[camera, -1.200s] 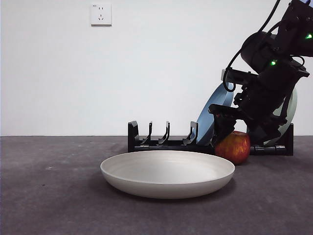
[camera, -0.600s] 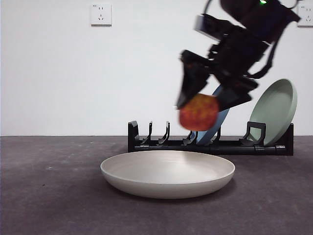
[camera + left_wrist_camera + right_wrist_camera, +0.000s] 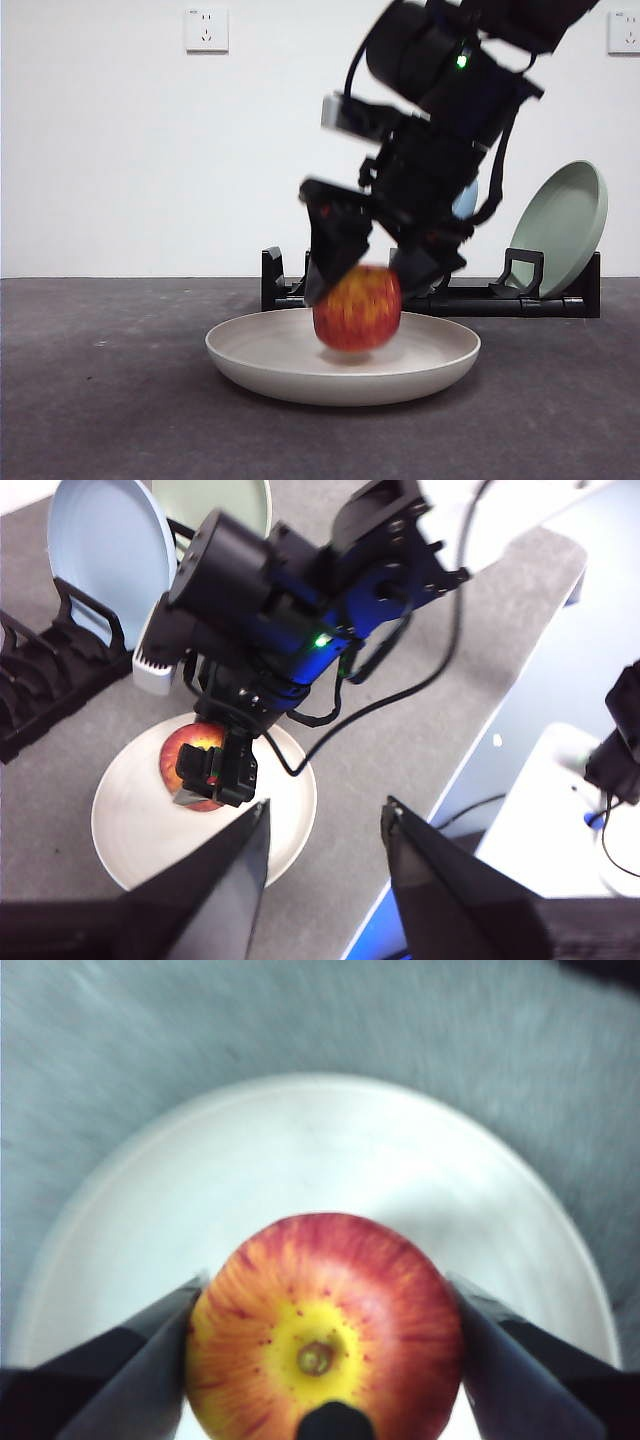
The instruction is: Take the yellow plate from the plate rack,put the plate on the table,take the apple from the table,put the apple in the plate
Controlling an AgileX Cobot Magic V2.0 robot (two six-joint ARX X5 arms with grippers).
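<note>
The cream yellow plate [image 3: 300, 375] lies flat on the grey table [image 3: 90, 400] in front of the black plate rack [image 3: 540, 300]. My right gripper [image 3: 362, 275] is shut on the red and yellow apple [image 3: 357, 308] and holds it low over the plate's middle; I cannot tell if it touches the plate. In the right wrist view the apple [image 3: 322, 1330] sits between the jaws above the plate [image 3: 300, 1150]. My left gripper [image 3: 322, 865] is open and empty, high above the table, looking down on the plate [image 3: 120, 820] and apple [image 3: 190, 755].
A sage-green plate [image 3: 565, 225] stands in the rack's right end. A blue plate [image 3: 466, 200] stands behind my right arm; the left wrist view shows it too [image 3: 100, 550]. The table's edge [image 3: 480, 750] runs near the plate in the left wrist view.
My right gripper lifted the apple from the table beside the rack, carried it left and lowered it over the plate's middle.
</note>
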